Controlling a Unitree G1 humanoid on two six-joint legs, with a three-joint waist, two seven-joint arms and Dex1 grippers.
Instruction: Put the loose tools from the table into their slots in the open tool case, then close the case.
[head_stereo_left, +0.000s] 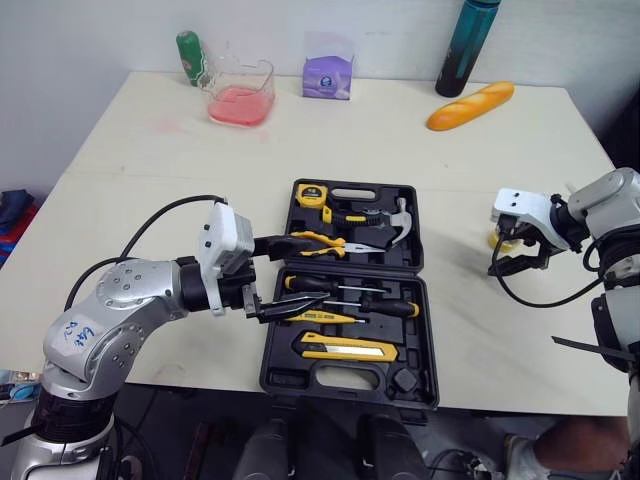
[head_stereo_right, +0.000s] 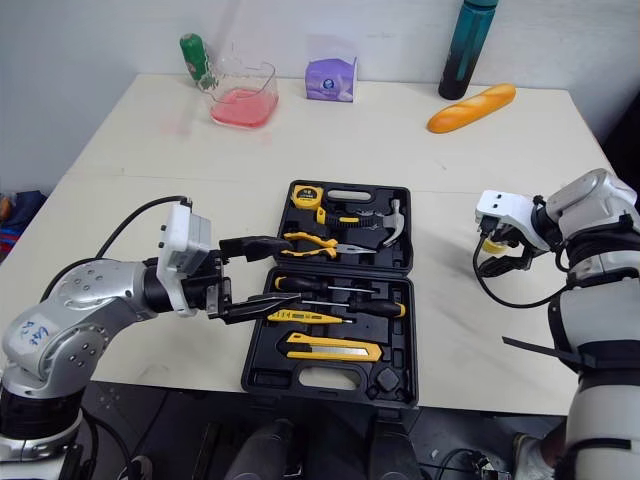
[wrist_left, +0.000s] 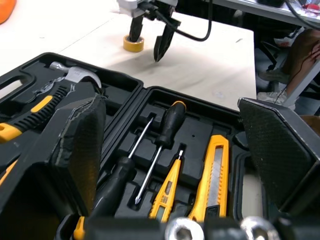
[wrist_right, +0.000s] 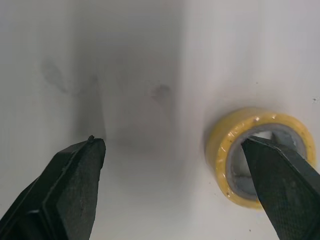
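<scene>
Because my right gripper (wrist_right: 172, 142) hangs open with 1 finger (wrist_right: 280, 180) over the hole of the yellow tape roll (wrist_right: 222, 150), on the table (head_stereo_left: 400, 130) right of the tool case (head_stereo_left: 290, 378), I judge that closing off-centre could shove it away.

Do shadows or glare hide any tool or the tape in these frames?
Right wrist view: soft grey shadow on the table beside the yellow tape roll, itself well lit. Left wrist view: tool case recesses dark, yet screwdrivers and utility knife read fine; a glint on the hammer head. Eye views: even light, no glare.
</scene>
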